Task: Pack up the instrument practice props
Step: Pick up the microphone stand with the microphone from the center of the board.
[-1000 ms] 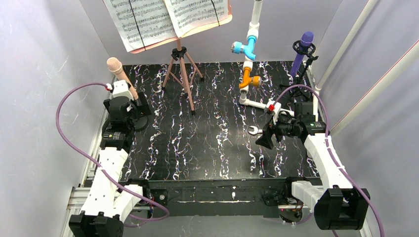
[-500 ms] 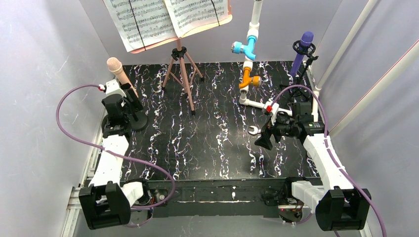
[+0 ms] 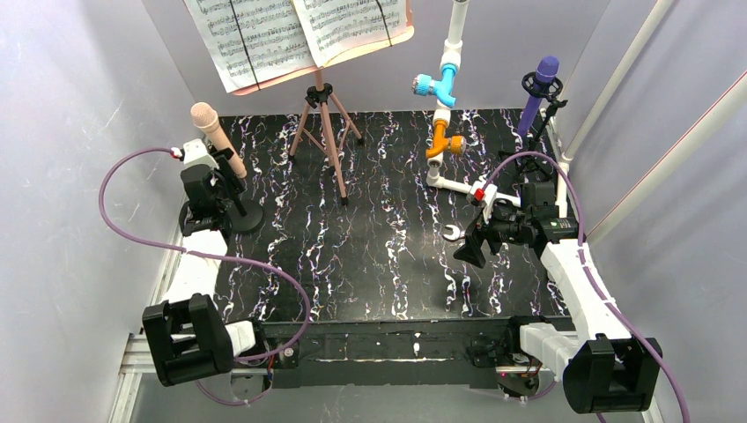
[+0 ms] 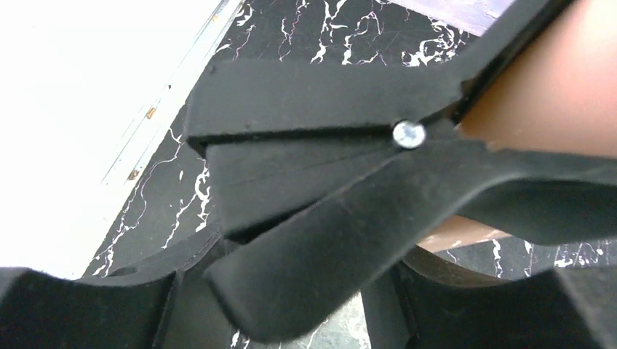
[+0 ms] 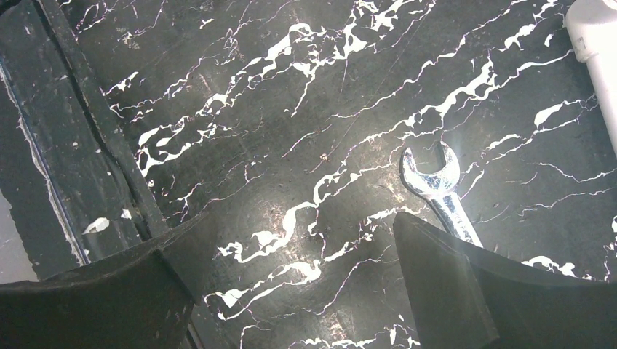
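The peach microphone (image 3: 211,130) is sitting tilted in its black holder (image 4: 320,167) at the left edge of the table (image 3: 379,282). I am bringing my left gripper (image 3: 229,174) right up against that holder, with my fingers (image 4: 87,305) spread wide on either side of its clip. From this close I cannot tell whether either pad is touching it. The purple microphone (image 3: 538,95) is standing in the second black holder (image 3: 540,85) at the far right corner, well apart from me. That is making two microphones and two holders, one in each. One salmon-pink music rest (image 3: 401,37) is standing on tripod legs (image 3: 330,141) at the back, carrying what is looking like two white sheet pages (image 3: 264,35) side by side. One white pipe (image 3: 445,106) with a blue and an orange valve is rising between the rest and the purple microphone. My right gripper (image 3: 471,248) is hovering open and empty above the tabletop, with one silver wrench (image 5: 436,185) lying flat just beside its right finger.
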You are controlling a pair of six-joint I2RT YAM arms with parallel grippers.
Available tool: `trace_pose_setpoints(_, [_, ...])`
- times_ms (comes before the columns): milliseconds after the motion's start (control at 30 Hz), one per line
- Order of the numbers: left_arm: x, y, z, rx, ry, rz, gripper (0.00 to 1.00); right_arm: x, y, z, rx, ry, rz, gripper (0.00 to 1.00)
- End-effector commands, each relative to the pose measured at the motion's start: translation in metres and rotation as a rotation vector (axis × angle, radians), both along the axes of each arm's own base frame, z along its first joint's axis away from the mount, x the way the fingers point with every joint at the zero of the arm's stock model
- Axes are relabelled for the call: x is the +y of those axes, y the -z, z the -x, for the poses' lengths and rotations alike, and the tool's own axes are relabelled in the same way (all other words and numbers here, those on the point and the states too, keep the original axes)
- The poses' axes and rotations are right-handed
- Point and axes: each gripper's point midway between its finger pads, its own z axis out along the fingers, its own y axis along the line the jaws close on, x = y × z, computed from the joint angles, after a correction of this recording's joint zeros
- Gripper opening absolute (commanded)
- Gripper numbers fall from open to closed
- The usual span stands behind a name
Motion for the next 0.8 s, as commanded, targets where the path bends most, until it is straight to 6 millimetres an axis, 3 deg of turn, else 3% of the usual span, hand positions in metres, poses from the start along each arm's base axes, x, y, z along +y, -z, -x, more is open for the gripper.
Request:
trace_pose_setpoints(0, [0.005,0.004,-0.008,-0.029,0.006,-0.02,0.51,0.002,-0.013,-0.007,-0.055,-0.004,-0.011,1.0])
trace_pose_setpoints(300, [-0.003,0.008,-0.018,-0.031,0.078,-0.027,0.32,0.002,-0.011,-0.007,-0.048,-0.004,-0.009,1.0])
trace_pose_setpoints(400, [-0.005,0.007,-0.018,-0.034,0.098,-0.041,0.15,0.003,-0.011,-0.007,-0.047,-0.005,-0.011,1.0])
trace_pose_setpoints(567, [-0.018,0.001,-0.017,-0.056,0.171,-0.045,0.0,0.003,-0.011,-0.007,-0.045,-0.005,-0.011,1.0])
trace_pose_setpoints(767, [-0.048,-0.021,-0.003,-0.137,0.307,-0.005,0.0,0.002,-0.011,-0.007,-0.049,-0.002,-0.007,1.0])
